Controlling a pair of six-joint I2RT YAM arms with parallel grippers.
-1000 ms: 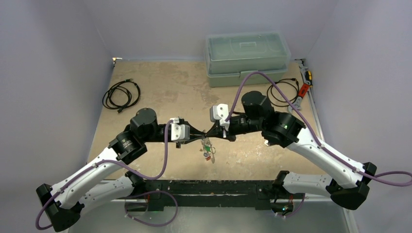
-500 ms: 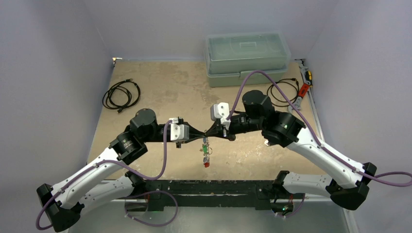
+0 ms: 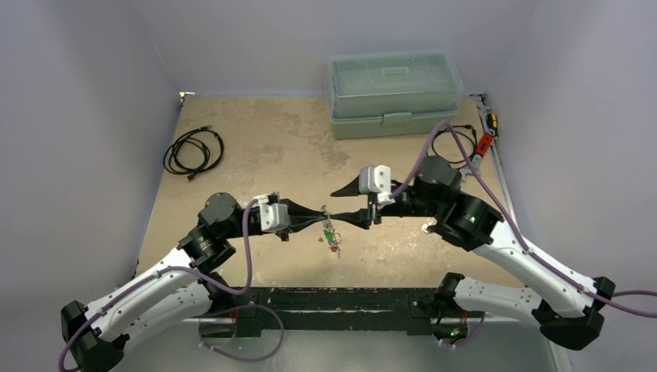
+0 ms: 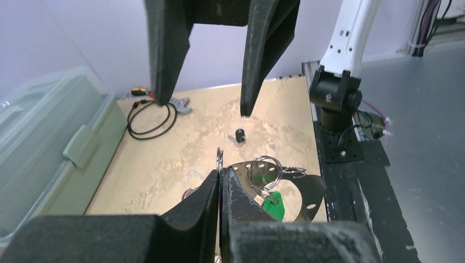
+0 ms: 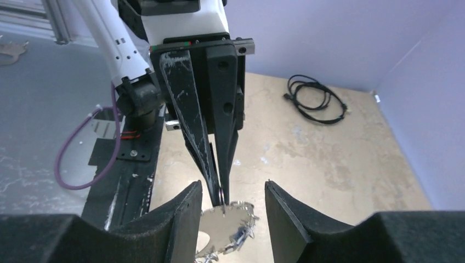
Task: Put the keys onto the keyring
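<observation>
- The keys (image 3: 331,233) hung in a small bunch over the middle of the table (image 3: 256,147), seen from above. A second before, both grippers had pinched the top of the bunch. Now the right gripper (image 3: 343,205) had let go. Its fingers stood apart and had risen a little. The left gripper (image 3: 318,215) held the bunch alone, shut tight.
- In the left wrist view, the left fingers (image 4: 241,201) were pressed together on the thin keyring (image 4: 219,158), which stood edge-on between them. A green key tag (image 4: 272,204) and small silver rings (image 4: 264,170) hung just beside the tips. The right gripper's fingers stood wide apart across from them, holding nothing.
- In the right wrist view, the closed left gripper pointed down at the bunch, which dangled low between the right gripper's open fingers.
- It looked like a hand-over. The left one could keep the ring steady, so the right one was free to bring a key.
</observation>
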